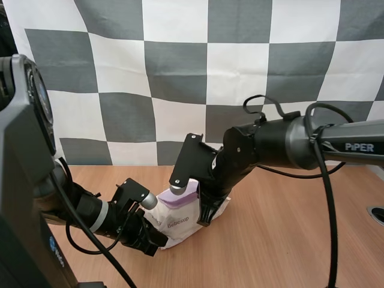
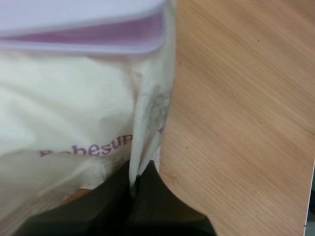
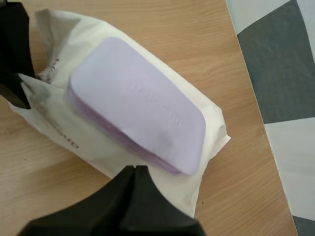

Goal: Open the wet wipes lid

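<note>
A white wet wipes pack [image 1: 177, 227] with a closed lilac lid [image 1: 183, 197] sits tilted on the wooden table. My left gripper [image 1: 157, 237] is shut on the pack's end seam; up close, the fingertips [image 2: 134, 179] pinch the upright film fold of the pack [image 2: 74, 113] below the lid [image 2: 83, 29]. My right gripper [image 1: 205, 217] is at the pack's opposite side. Its fingers lie together as one wedge [image 3: 135, 169] over the pack's film [image 3: 212, 125], with the tips at the edge of the lid [image 3: 138, 103]. The left gripper [image 3: 14, 73] shows at the pack's far end.
Bare wooden table [image 1: 288, 240] stretches to the right of the pack and in front of it. A round dark fitting [image 1: 377, 213] sits at the table's right edge.
</note>
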Robot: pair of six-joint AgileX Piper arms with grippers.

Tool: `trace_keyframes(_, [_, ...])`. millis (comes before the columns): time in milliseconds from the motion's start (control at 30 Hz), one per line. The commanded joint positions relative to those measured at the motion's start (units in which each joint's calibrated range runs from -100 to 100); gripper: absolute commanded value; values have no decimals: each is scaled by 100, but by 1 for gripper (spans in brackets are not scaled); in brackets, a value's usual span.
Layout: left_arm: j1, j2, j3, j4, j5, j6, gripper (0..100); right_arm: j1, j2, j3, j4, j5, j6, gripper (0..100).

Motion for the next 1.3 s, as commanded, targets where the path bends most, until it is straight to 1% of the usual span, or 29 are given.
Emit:
trace_keyframes(0, [2,-9,-3,3,6,97,0,2,-9,-6,124,-112,3,0])
trace_keyframes(167, [2,-9,-3,-19,21,97,0,2,216,-6,178,-227,3,0])
trace_keyframes(367, [2,-9,-3,-31,92,97,0,2,258,-6,178,-770,3,0])
trace_keyframes(667, [2,-9,-3,-30,173,97,0,2,258,-6,166,-2205,-29,0])
trace_keyframes(833, [2,-9,-3,-30,173,97,0,2,407,-6,0,-3174,-29,0])
trace_keyframes(933, [2,-9,-3,-30,173,97,0,2,662,-204,0,-3322,-29,0])
trace_keyframes(1133, [2,-9,-3,-30,154,97,0,2,1543,-939,0,-3322,-29,0])
trace_keyframes(1267, [2,-9,-3,-30,95,97,0,2,1997,-1121,0,-3322,-29,0])
